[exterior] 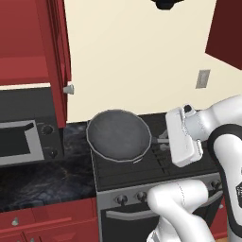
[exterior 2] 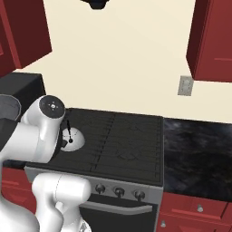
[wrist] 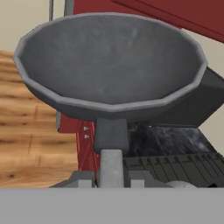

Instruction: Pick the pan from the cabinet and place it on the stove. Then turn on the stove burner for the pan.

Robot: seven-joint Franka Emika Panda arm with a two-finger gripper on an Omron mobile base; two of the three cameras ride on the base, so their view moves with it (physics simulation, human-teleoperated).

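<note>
The dark grey pan (exterior: pixel 118 134) hangs tilted just above the left grates of the black stove (exterior: pixel 142 168). Its thin handle points right into my gripper (exterior: pixel 163 140), which is shut on it. In the hand view the pan (wrist: pixel 109 61) looms close, bowl facing me, and its handle (wrist: pixel 111 148) runs down between my fingertips (wrist: pixel 80 178). The red wall cabinet (exterior: pixel 28 42) is at the upper left with its door (exterior: pixel 59 61) swung open. From the right the stove (exterior 2: pixel 127 140) shows a white kettle on the grates, with my arm over its left end.
A black-and-silver microwave (exterior: pixel 23 142) stands on the dark counter (exterior: pixel 47 179) left of the stove. Round knobs (exterior: pixel 122 199) line the steel front. Low red drawers (exterior: pixel 42 222) sit below. Another red cabinet (exterior 2: pixel 213 41) hangs at the right above a wall outlet (exterior 2: pixel 185 85).
</note>
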